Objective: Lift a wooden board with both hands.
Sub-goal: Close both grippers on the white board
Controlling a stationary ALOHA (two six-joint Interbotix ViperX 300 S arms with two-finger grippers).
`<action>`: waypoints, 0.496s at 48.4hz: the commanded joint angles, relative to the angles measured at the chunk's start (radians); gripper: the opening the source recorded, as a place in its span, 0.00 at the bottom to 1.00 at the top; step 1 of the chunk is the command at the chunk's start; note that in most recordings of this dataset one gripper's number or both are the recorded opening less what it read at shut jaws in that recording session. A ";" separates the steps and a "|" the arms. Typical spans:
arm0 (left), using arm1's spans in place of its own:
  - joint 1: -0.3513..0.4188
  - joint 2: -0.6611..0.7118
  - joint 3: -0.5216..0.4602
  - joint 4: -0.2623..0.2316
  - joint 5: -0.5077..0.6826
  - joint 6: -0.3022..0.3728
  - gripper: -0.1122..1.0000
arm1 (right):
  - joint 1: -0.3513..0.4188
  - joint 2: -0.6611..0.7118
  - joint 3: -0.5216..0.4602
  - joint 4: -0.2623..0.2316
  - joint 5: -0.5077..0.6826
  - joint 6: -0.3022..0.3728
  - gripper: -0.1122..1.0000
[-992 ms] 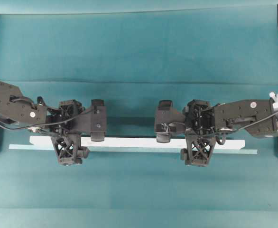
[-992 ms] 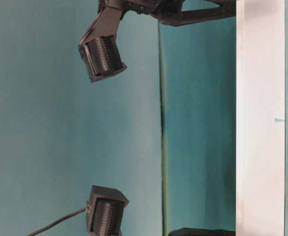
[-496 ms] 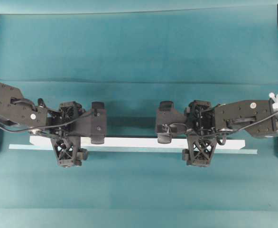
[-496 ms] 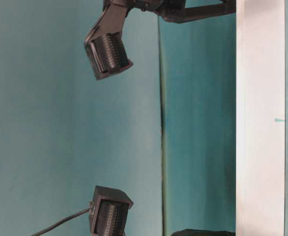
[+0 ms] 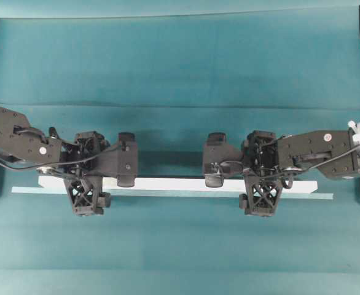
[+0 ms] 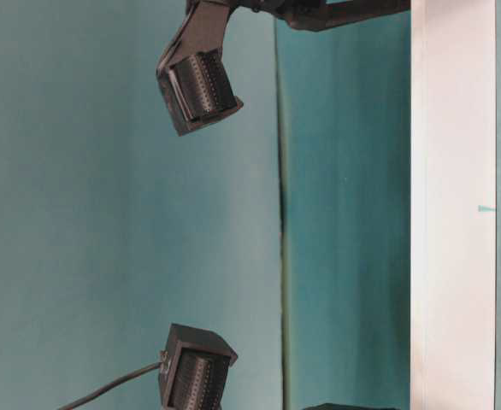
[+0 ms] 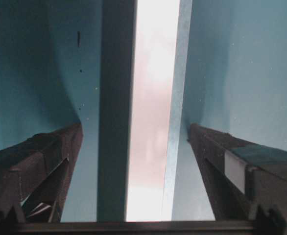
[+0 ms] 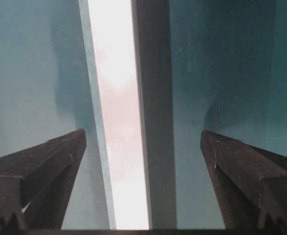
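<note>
Straddling the long flat white wooden board [image 5: 174, 184], both black lattice-fingered grippers hang with jaws spread wide and empty: the left gripper [image 7: 133, 147] and the right gripper [image 8: 143, 147] each have a finger on either side of it. The board lies flat on the teal bench [image 5: 180, 61], beside a pale teal tape strip [image 5: 174, 193]. This looks like the pre-grasp step; next, both should lower and close together before lifting evenly.

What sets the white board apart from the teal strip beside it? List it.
The wooden board is white; the tape strip is pale teal. The board is wider, the strip thinner. The strip runs past both board ends. Both lie flat, long and parallel, side by side.
</note>
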 commanded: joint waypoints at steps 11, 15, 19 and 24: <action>-0.002 -0.015 -0.015 0.003 -0.003 0.000 0.93 | 0.002 0.006 -0.005 -0.002 -0.003 0.005 0.93; -0.003 -0.015 -0.015 0.002 -0.003 -0.002 0.87 | 0.003 0.009 -0.008 -0.002 0.000 0.008 0.89; -0.008 -0.017 -0.017 0.003 -0.002 -0.002 0.70 | 0.005 0.011 -0.012 0.002 0.003 0.008 0.74; -0.008 -0.018 -0.023 0.003 0.017 -0.008 0.41 | 0.003 0.014 -0.018 0.002 0.008 0.006 0.48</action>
